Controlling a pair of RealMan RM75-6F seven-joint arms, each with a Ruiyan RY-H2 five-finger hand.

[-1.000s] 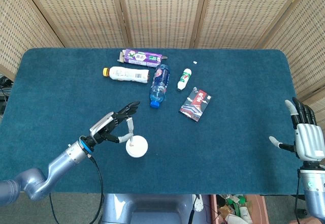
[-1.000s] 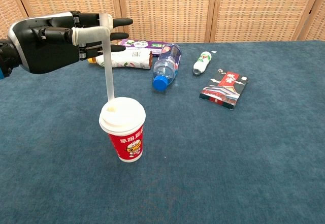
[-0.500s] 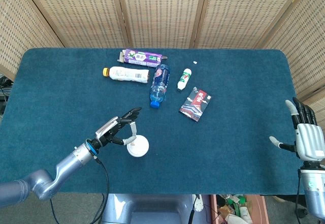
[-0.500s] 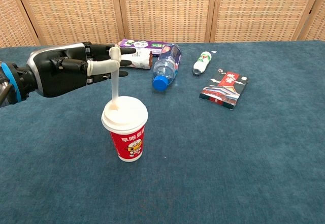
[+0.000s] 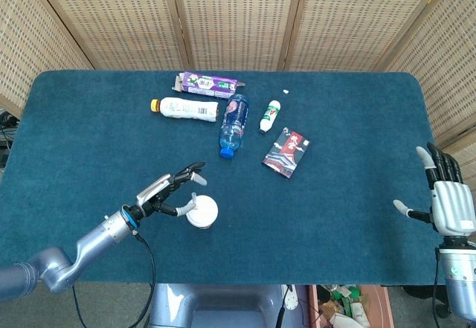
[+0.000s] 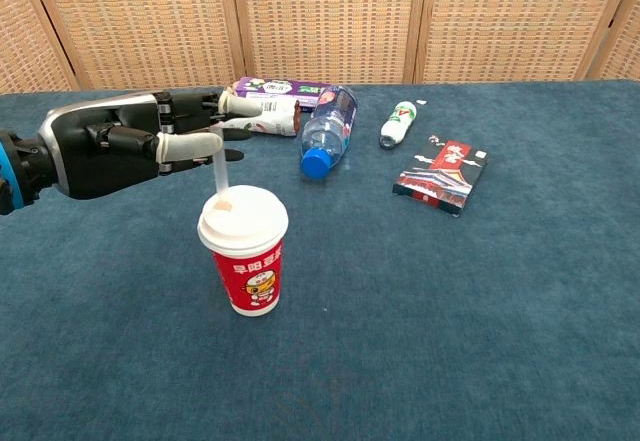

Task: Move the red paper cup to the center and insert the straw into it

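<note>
Cup: I see the red paper cup (image 6: 243,247) upright w/ white lid on the blue table cloth (image 6: 480,301), front-left of the table's middle, well apart from the clutter at the back.
Straw: the straw (image 6: 222,170) stands about upright, lower end in the lid's hole, top end at my thumb; only a short length shows above the lid.
L hand: my left hand (image 6: 120,141) sits just left of the cup, slightly above lid height. Thumb & a finger pinch the straw near its top; other fingers (image 5: 186,173) reach fwd past it, spread a bit. Hand isn't touching the cup itself as far as I can tell.
R hand: my right hand (image 5: 448,201) is at the table's far right edge, seen only in head view, well apart from everything. Fingers straight & slightly apart, thumb out to the side, holding nothing.
Back row: purple snack pack (image 5: 210,84) at the rear; white bottle w/ yellow cap (image 5: 185,108) lying just in front of it; clear water bottle w/ blue cap (image 5: 233,125) lying beside those, cap toward me.
Others: small white-green bottle (image 5: 270,115) lying right of the water bottle; red-black box (image 5: 287,152) flat on the cloth nearer center-right.
Backdrop: woven screen panels (image 5: 238,15) behind the table.
</note>
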